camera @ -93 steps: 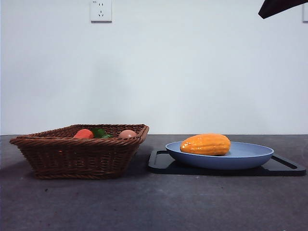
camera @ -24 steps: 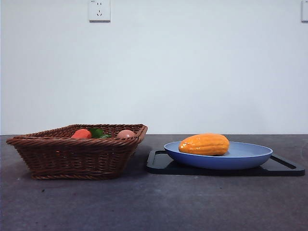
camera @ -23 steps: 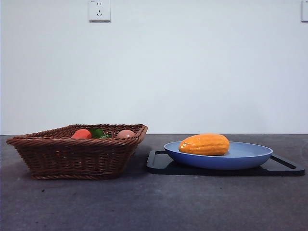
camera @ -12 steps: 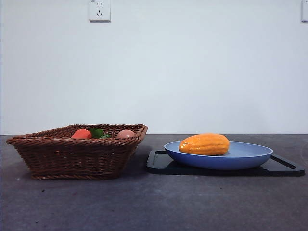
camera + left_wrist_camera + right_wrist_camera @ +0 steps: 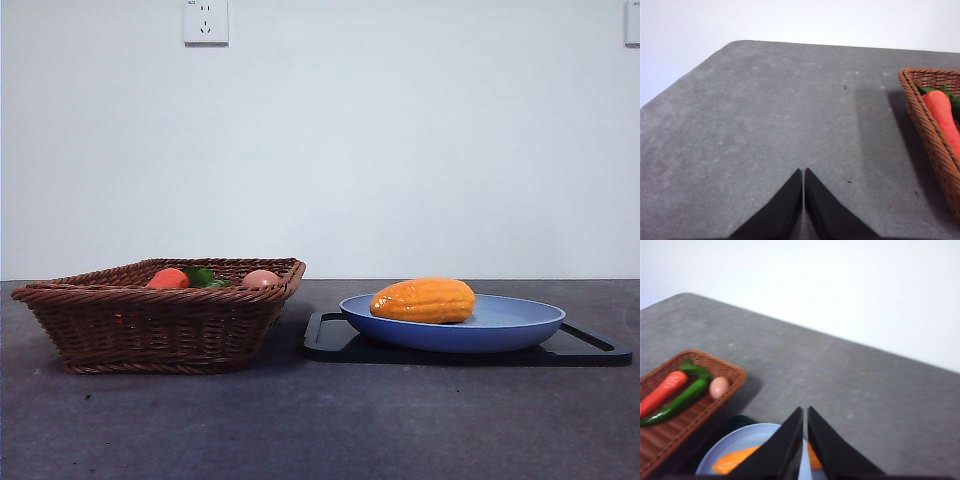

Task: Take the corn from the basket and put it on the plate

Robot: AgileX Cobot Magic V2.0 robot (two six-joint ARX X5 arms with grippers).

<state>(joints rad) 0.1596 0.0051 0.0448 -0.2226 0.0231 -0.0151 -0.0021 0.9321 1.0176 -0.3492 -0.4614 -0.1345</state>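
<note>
Both grippers, left (image 5: 803,172) and right (image 5: 805,411), hang closed and empty; the ribbed orange corn (image 5: 423,300) lies on the plate (image 5: 520,330).

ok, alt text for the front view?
A plump orange-yellow toy corn cob lies on a round light-blue plate set on a flat black tray; beside it stands a dark-brown wicker basket. No gripper is in this view.
</note>
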